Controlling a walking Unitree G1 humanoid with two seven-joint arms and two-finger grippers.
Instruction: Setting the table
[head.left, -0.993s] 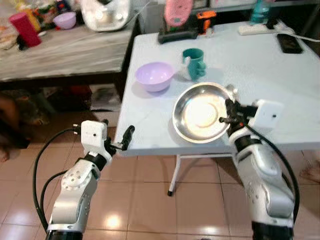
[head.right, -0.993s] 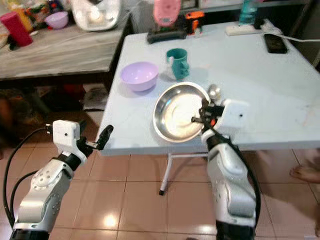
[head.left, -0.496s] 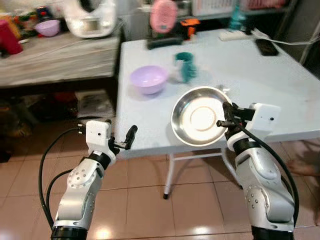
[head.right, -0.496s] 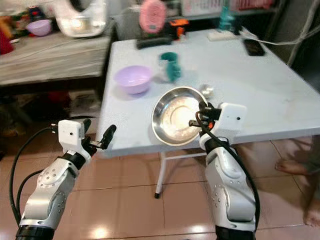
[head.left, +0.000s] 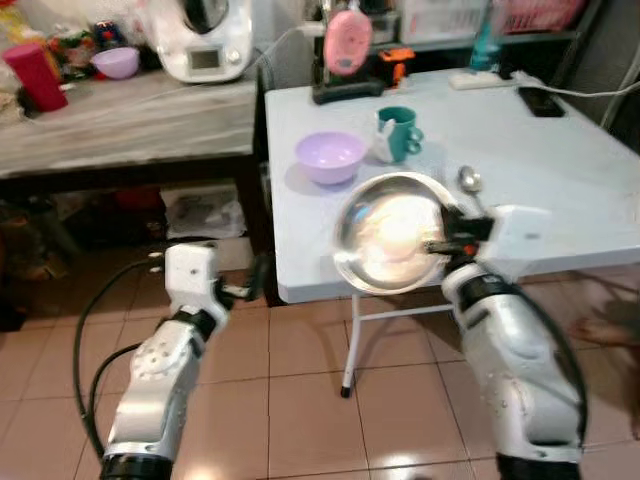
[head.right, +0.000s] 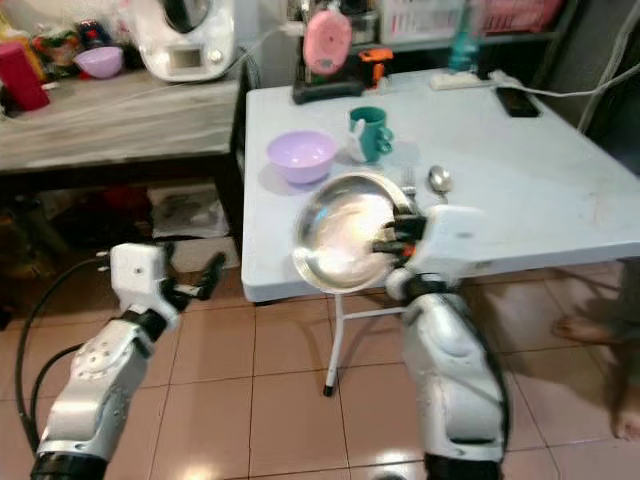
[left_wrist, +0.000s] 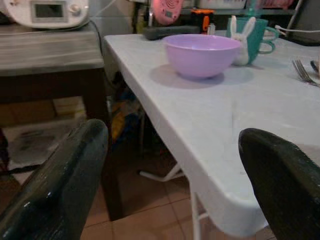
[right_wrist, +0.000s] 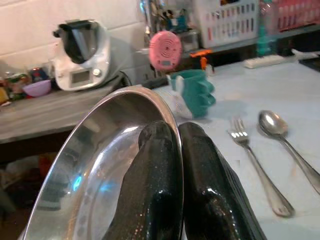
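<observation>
Shiny silver steel plate (head.left: 388, 232), black-fingered right gripper (head.left: 437, 245). Lilac plastic bowl (head.left: 331, 156), teal mug (head.left: 398, 133), silver spoon (head.left: 470, 182) and fork (head.right: 408, 182) on pale blue-white table (head.left: 540, 150). Terracotta floor tiles (head.left: 300, 400), grey wood-grain counter (head.left: 120, 115).

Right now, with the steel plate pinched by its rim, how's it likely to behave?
The steel plate looks rigid and thin, so probably light. Its glossy rim may slip between the right gripper fingers. Held at one edge and tilted, it could swing or droop.

Home kitchen/dining area: tiled floor (head.left: 300, 400), white tabletop (head.left: 560, 140) with bowl (head.left: 332, 156), mug (head.left: 398, 132), cutlery; food processor (head.left: 205, 38) on side counter (head.left: 130, 115).
</observation>
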